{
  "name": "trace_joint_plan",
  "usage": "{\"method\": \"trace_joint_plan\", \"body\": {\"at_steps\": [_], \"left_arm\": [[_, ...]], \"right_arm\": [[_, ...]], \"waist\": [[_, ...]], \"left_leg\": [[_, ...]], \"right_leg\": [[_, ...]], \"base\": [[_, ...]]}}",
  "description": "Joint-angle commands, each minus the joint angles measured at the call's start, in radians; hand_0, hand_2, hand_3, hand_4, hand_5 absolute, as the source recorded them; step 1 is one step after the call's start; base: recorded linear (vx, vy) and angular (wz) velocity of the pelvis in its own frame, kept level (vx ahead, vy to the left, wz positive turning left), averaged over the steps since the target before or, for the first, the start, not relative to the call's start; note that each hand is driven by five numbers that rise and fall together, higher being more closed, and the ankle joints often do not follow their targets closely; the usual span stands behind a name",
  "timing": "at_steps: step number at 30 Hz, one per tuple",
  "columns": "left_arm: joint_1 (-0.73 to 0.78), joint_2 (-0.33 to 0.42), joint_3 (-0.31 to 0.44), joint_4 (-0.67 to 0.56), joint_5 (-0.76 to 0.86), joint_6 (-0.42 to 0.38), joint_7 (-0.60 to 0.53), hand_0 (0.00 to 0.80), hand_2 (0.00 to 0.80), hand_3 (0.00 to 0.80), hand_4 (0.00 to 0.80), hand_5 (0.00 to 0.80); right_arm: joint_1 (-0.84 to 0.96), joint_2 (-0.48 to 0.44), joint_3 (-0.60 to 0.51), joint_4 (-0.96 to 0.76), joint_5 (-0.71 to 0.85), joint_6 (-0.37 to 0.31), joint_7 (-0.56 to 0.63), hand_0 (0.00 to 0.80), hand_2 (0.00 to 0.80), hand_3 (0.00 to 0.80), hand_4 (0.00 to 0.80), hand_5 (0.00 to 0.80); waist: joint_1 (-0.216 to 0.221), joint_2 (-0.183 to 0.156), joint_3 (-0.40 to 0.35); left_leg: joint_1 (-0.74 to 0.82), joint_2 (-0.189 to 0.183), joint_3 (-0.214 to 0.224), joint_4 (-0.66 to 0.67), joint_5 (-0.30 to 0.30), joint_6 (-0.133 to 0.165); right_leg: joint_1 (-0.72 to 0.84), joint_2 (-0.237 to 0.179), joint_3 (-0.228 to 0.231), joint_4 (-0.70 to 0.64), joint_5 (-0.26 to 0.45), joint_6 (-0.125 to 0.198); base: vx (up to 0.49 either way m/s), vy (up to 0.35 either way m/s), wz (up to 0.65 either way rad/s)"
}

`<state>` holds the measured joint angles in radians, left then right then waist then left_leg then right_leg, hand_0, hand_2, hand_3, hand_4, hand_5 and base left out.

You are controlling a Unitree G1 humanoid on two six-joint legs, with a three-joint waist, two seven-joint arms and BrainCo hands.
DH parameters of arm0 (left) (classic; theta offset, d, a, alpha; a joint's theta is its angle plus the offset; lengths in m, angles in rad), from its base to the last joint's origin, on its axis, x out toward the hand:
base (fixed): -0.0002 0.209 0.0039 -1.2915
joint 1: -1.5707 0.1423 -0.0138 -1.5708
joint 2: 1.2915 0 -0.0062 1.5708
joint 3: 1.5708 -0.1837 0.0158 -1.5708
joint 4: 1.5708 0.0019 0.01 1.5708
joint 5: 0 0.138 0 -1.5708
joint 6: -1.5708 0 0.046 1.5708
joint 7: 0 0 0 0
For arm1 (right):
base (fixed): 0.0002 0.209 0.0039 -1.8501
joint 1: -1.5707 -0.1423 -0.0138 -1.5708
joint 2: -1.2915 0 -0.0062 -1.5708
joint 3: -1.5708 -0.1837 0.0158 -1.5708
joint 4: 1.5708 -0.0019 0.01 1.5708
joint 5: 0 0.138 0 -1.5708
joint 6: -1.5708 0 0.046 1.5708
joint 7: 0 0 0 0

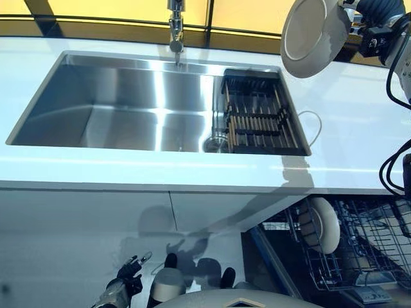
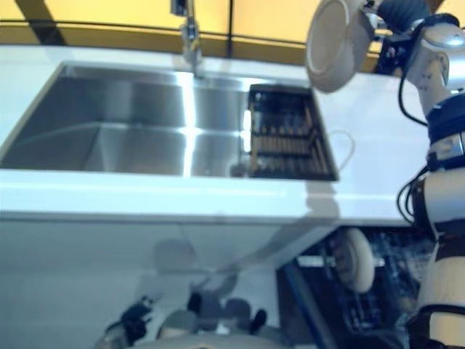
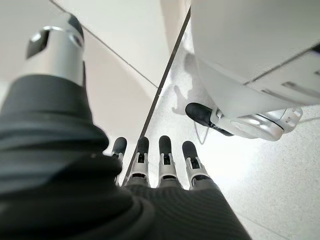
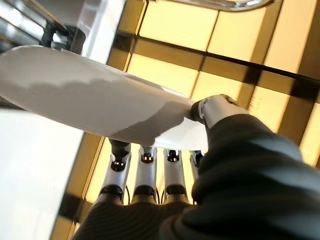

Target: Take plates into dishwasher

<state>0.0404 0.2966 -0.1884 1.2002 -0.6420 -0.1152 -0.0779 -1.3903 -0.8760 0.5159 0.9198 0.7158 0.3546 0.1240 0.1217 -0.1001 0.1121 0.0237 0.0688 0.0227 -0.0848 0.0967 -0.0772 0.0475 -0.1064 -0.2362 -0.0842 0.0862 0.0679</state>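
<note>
My right hand (image 1: pixel 361 13) holds a white plate (image 1: pixel 314 35) high above the back right of the counter, tilted on edge. In the right wrist view the plate (image 4: pixel 95 102) is pinched between the thumb (image 4: pixel 212 110) and the fingers (image 4: pixel 145 170). A second white plate (image 1: pixel 323 224) stands upright in the dishwasher rack (image 1: pixel 366 247) at the lower right. My left hand (image 1: pixel 125 282) hangs low beside the cabinet front, fingers (image 3: pixel 150 157) straight and holding nothing.
A steel sink (image 1: pixel 122 106) with a tap (image 1: pixel 176 29) is set in the white counter (image 1: pixel 359 128). A dark dish drainer (image 1: pixel 260 115) sits at the sink's right end. White cabinet doors (image 1: pixel 96 231) lie below the counter, left of the open dishwasher.
</note>
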Motion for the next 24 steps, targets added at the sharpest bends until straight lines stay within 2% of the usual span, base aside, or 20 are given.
{"method": "trace_joint_plan", "body": {"at_steps": [1,7,11,17,24], "left_arm": [[-0.032,0.036,0.004,0.047,0.032,-0.011,0.014,0.0,0.0,0.0,0.0,0.0],[-0.057,0.039,0.018,0.051,0.033,0.008,0.023,0.0,0.0,0.0,0.0,0.0],[-0.069,0.033,0.03,0.049,0.036,0.013,0.024,0.0,0.0,0.0,0.0,0.0],[-0.082,0.031,0.04,0.038,0.048,0.021,0.031,0.0,0.0,0.0,0.0,0.0],[-0.095,0.034,0.058,0.027,0.054,0.026,0.032,0.0,0.0,0.0,0.0,0.0]], "right_arm": [[-0.072,-0.121,0.104,-0.055,-0.04,-0.051,0.023,0.8,0.8,0.8,0.8,0.8],[-0.064,-0.202,0.136,-0.078,-0.091,-0.037,0.111,0.8,0.8,0.8,0.8,0.8],[-0.004,-0.249,0.118,-0.117,-0.12,-0.031,0.155,0.8,0.8,0.8,0.8,0.8],[0.158,-0.33,0.024,-0.203,-0.139,-0.025,0.214,0.8,0.8,0.8,0.8,0.8],[0.406,-0.367,-0.136,-0.281,-0.196,-0.026,0.275,0.8,0.8,0.8,0.8,0.8]], "waist": [[-0.028,-0.043,-0.051],[-0.08,-0.053,-0.072],[-0.11,-0.054,-0.079],[-0.154,-0.057,-0.079],[-0.192,-0.054,-0.071]], "left_leg": [[0.047,-0.005,0.039,-0.002,-0.066,0.003],[0.069,-0.003,0.078,-0.002,-0.079,0.007],[0.081,0.0,0.097,-0.002,-0.085,0.01],[0.093,0.003,0.123,-0.002,-0.093,0.017],[0.1,0.007,0.144,-0.002,-0.099,0.024]], "right_leg": [[0.032,-0.036,0.066,-0.003,0.02,0.063],[0.029,-0.029,0.115,-0.003,0.032,0.069],[0.025,-0.026,0.14,-0.003,0.039,0.073],[0.02,-0.018,0.172,-0.002,0.042,0.076],[0.011,-0.013,0.194,0.004,0.042,0.078]], "base": [[-0.008,0.02,-0.37],[-0.007,0.021,-0.32],[-0.012,0.024,-0.24],[-0.032,-0.001,-0.2],[-0.039,0.0,-0.1]]}}
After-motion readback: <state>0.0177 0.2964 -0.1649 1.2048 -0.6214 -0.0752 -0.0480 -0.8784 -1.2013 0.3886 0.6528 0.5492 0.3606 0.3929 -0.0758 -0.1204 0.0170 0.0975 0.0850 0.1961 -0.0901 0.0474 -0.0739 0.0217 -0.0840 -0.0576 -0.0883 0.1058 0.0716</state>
